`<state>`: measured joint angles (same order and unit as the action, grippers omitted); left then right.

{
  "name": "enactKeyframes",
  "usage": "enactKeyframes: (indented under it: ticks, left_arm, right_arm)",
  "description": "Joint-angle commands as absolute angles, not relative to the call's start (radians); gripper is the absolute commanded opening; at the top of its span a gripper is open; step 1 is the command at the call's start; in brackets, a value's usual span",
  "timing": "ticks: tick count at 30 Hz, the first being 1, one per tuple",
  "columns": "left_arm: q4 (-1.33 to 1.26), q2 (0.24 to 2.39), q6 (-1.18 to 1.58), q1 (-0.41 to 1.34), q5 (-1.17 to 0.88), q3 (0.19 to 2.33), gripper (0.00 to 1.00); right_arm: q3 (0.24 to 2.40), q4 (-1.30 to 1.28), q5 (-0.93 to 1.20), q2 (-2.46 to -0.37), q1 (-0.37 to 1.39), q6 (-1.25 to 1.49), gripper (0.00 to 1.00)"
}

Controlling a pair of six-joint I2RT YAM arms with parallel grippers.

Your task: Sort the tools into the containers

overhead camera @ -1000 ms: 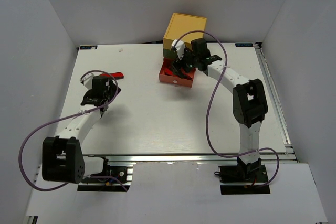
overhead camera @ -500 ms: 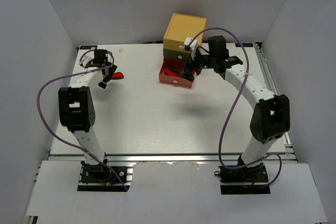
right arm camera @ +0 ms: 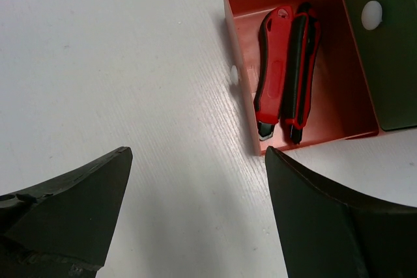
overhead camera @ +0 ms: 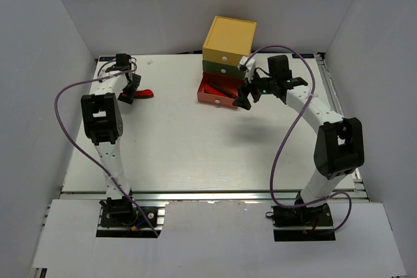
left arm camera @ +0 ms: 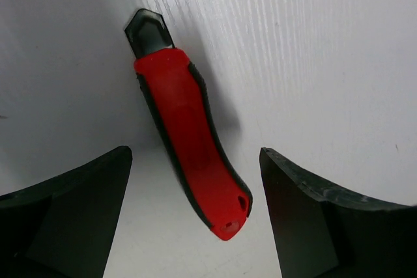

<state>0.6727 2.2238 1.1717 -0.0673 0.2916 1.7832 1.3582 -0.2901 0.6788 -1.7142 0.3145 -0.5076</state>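
At ten o'clock on the white wooden table (overhead camera: 195, 141): a red-and-black handled knife-like tool (left arm camera: 189, 154), lying flat, black tip toward eleven and butt toward five in the left wrist view; flanked by the widely spread jaws of the left gripper (overhead camera: 131, 90), touching neither finger; at one o'clock, the stacked drawers; pulled out toward six, the orange-red bottom drawer (right arm camera: 345, 89), with two more red-and-black knife-like tools (right arm camera: 287, 69) side by side inside; just beside it at four o'clock, the right gripper (overhead camera: 245, 99), jaws spread wide, gripping nothing; above, the green middle drawer (right arm camera: 388, 69) and yellow top drawer (overhead camera: 229, 37), both shut.
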Motion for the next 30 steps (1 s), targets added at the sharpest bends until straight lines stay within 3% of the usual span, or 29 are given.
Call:
enactKeyframes:
  ticks: [1,9,14,19,24,30]
  left_arm:
    - [0.826,2.290,1.223,-0.078,0.273,1.879,0.91]
    - [1.067,2.396,1.215,-0.087,0.284,2.023,0.88]
    - [1.085,2.393,1.190,-0.092,0.279,2.006,0.79]
    - [1.054,2.382,1.164,-0.097,0.218,1.959,0.50]
    - [0.993,2.313,1.152,-0.100,0.196,1.841,0.47]
    - [0.775,2.142,0.996,-0.098,0.101,1.587,0.11]
  right_arm:
    - [1.338,-0.272,0.712,-1.654,0.301,-0.508,0.89]
    - [1.318,-0.267,0.732,-1.643,0.284,-0.494,0.89]
    - [1.328,-0.270,0.753,-1.640,0.276,-0.477,0.89]
    - [1.336,-0.276,0.765,-1.631,0.268,-0.466,0.89]
    - [1.328,-0.284,0.767,-1.617,0.265,-0.468,0.89]
    - [1.325,-0.298,0.770,-1.609,0.259,-0.476,0.89]
